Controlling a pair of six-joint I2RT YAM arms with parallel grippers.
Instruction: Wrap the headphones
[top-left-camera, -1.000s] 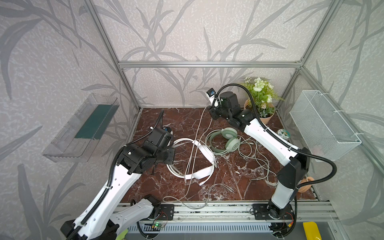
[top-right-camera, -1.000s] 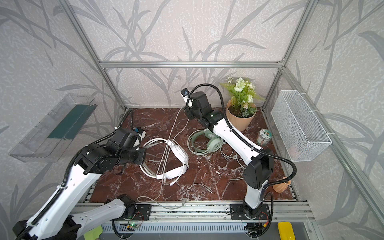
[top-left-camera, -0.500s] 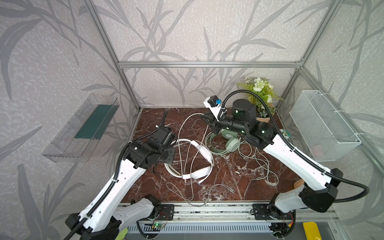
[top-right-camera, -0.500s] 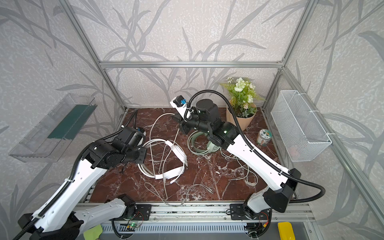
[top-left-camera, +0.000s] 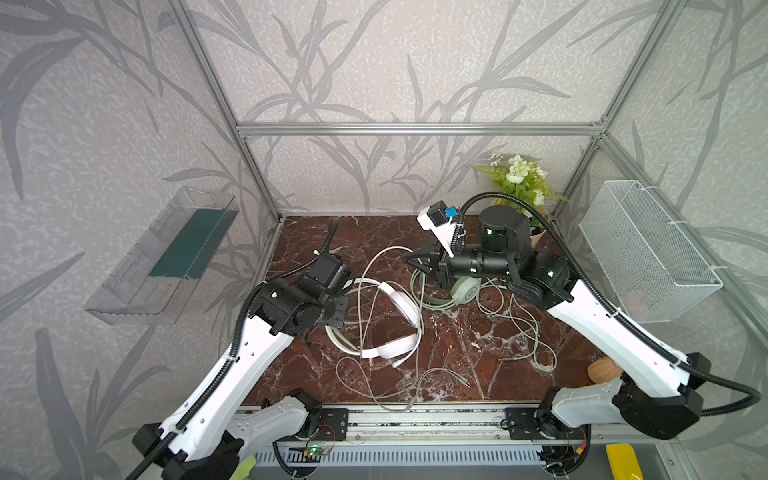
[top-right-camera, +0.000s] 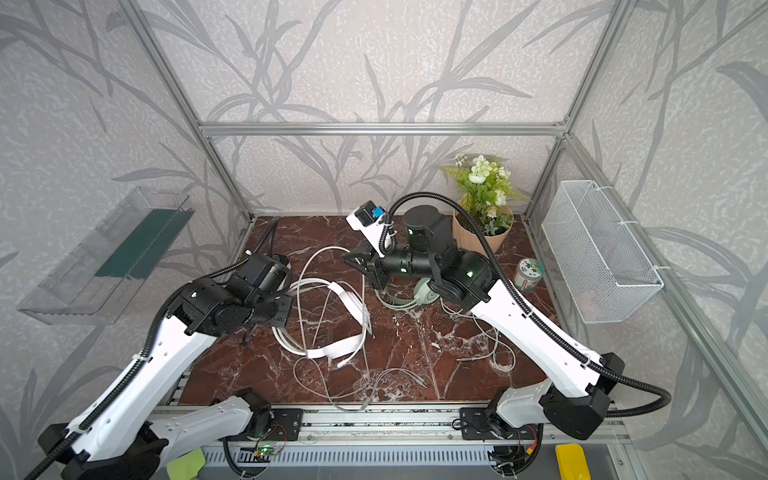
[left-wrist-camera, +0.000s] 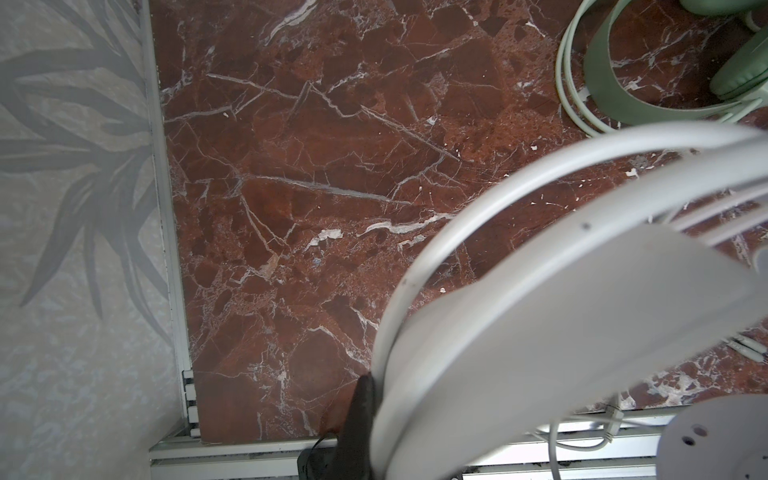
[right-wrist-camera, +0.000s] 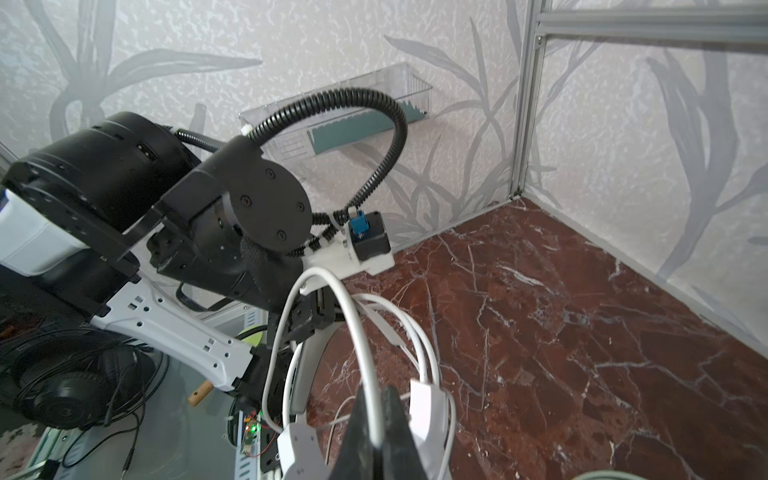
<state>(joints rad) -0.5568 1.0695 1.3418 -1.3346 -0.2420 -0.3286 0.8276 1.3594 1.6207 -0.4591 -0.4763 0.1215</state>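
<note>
Both top views show you the whole bench (top-left-camera: 374, 232) from high above its near edge. Left wrist camera: close, looking down. Right wrist camera: facing left.

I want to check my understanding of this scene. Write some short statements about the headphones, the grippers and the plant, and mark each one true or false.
1. The right gripper is shut on the white cable. True.
2. The mint green headset is lifted clear of the table. False: it lies on the table, under the right arm's wrist.
3. The left gripper holds the white headset by its headband. True.
4. The potted plant stands in the far left corner. False: in both top views it stands in the far right corner.
5. The right gripper grips the mint green headset. False: it grips only the white cable.
</note>
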